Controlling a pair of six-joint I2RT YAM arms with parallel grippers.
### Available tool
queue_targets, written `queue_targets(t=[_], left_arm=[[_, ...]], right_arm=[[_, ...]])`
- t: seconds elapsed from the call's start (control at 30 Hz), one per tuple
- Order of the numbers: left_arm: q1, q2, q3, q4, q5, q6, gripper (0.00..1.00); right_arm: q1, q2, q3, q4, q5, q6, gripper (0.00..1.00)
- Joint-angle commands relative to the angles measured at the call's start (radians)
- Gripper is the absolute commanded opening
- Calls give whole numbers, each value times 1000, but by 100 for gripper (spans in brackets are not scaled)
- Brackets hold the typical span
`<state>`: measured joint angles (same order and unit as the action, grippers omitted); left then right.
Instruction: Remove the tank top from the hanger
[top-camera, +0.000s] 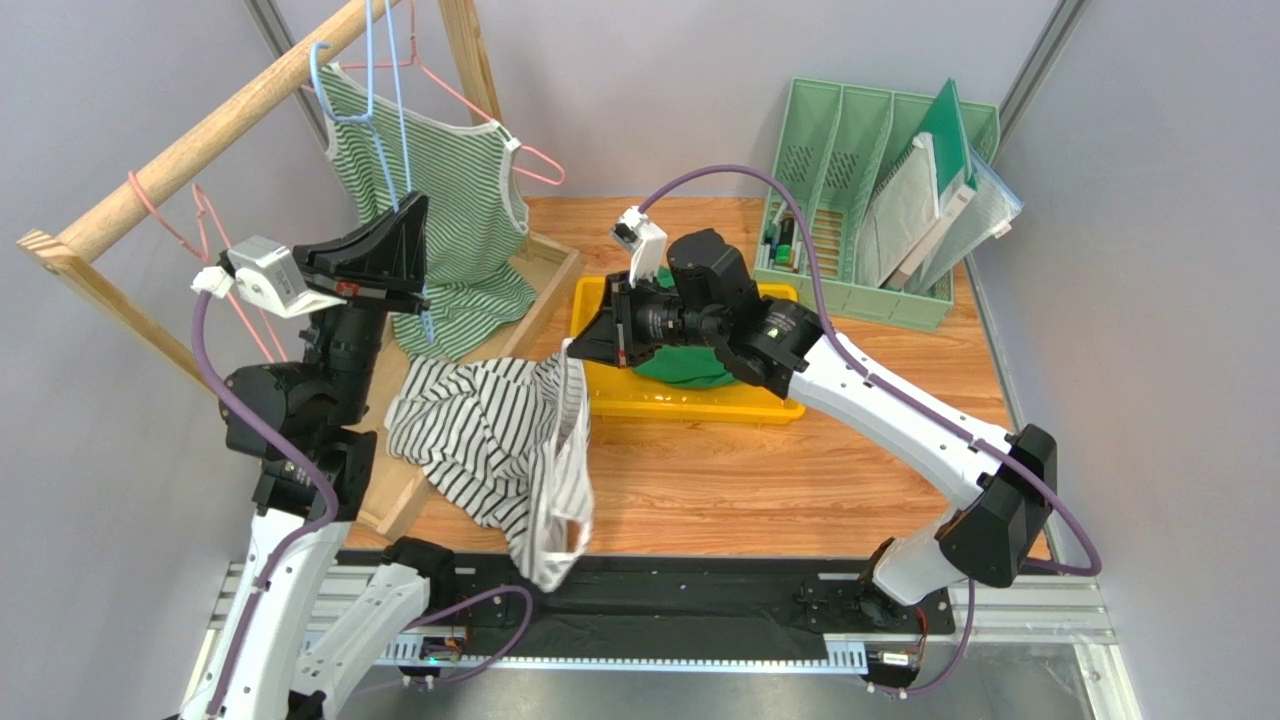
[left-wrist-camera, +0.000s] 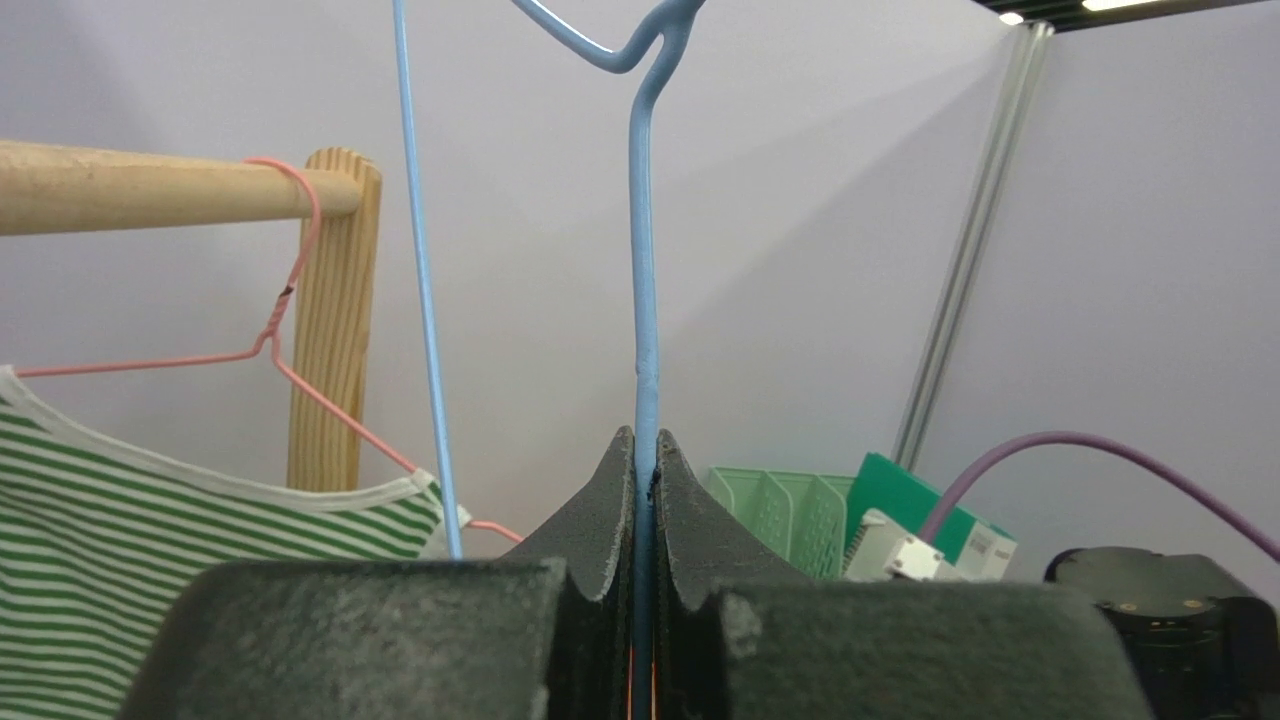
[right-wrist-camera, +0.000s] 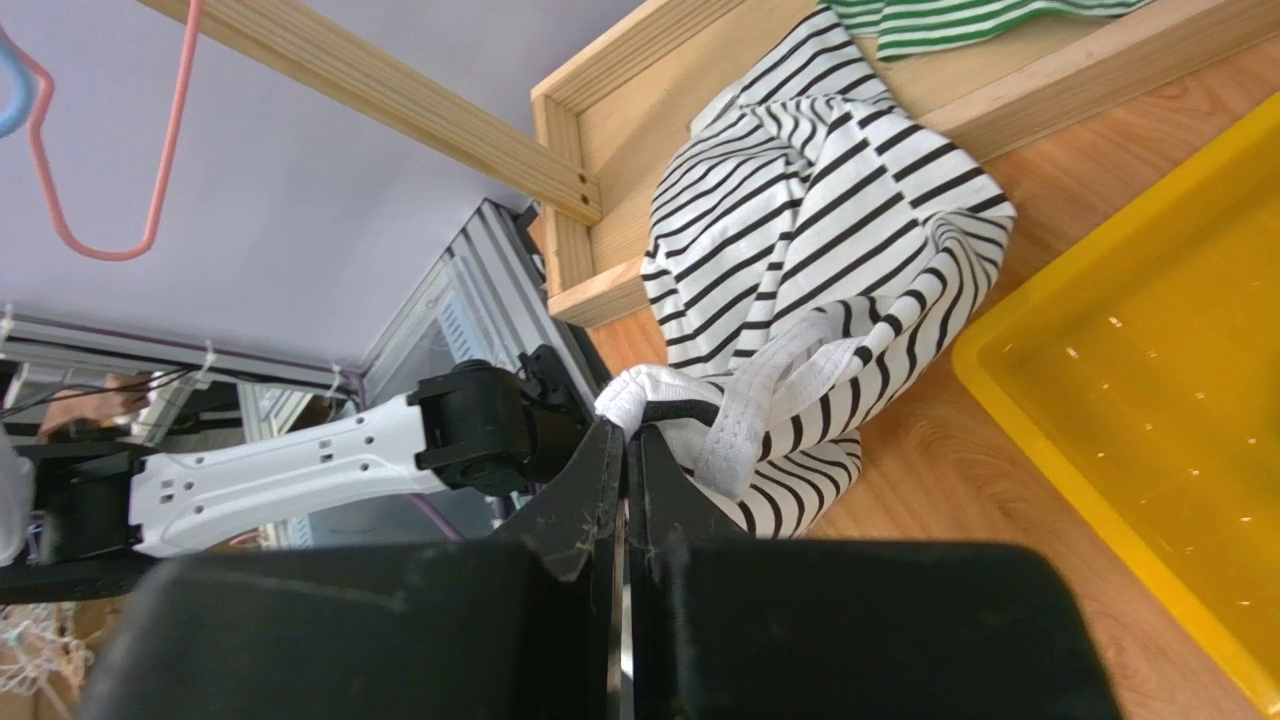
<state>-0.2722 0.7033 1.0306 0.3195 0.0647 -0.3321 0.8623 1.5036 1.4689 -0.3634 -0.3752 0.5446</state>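
Observation:
My left gripper (top-camera: 409, 210) (left-wrist-camera: 643, 438) is shut on a wire of the blue hanger (top-camera: 394, 105) (left-wrist-camera: 646, 285), which is off the wooden rail with its hook free. My right gripper (top-camera: 579, 348) (right-wrist-camera: 624, 432) is shut on a white-hemmed edge of the black-and-white striped tank top (top-camera: 489, 435) (right-wrist-camera: 827, 225). The top lies bunched over the rack's base frame and droops from my right gripper past the table's near edge. A blue wire runs down from my left gripper toward the top; whether the top is still on it I cannot tell.
A green-striped top (top-camera: 451, 210) (left-wrist-camera: 150, 525) hangs on a pink hanger (top-camera: 526, 158) on the wooden rack (top-camera: 196, 143). An empty pink hanger (top-camera: 181, 225) hangs further left. A yellow tray (top-camera: 751, 402) holds a green cloth (top-camera: 684, 368). A green file organiser (top-camera: 872, 180) stands at the back right.

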Motion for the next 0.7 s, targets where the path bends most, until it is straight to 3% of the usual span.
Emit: queue_targets(t=[0.0,0.13,0.33,0.67], left_arm=[[4,-2,140,-80,104,-97,0],[4,-1,313,-315,181,-174,0],[4,-67,399,-555,231,-226,0],[4,-110,457,-720,182,-195,0]], right_arm=[[-5,19,28,11,61,-67,0],[-14,69,146,-29,157,-167,0],[-19,103,324,-91,334,-307,0],[-17,-158,334,-35,288,-402,1]])
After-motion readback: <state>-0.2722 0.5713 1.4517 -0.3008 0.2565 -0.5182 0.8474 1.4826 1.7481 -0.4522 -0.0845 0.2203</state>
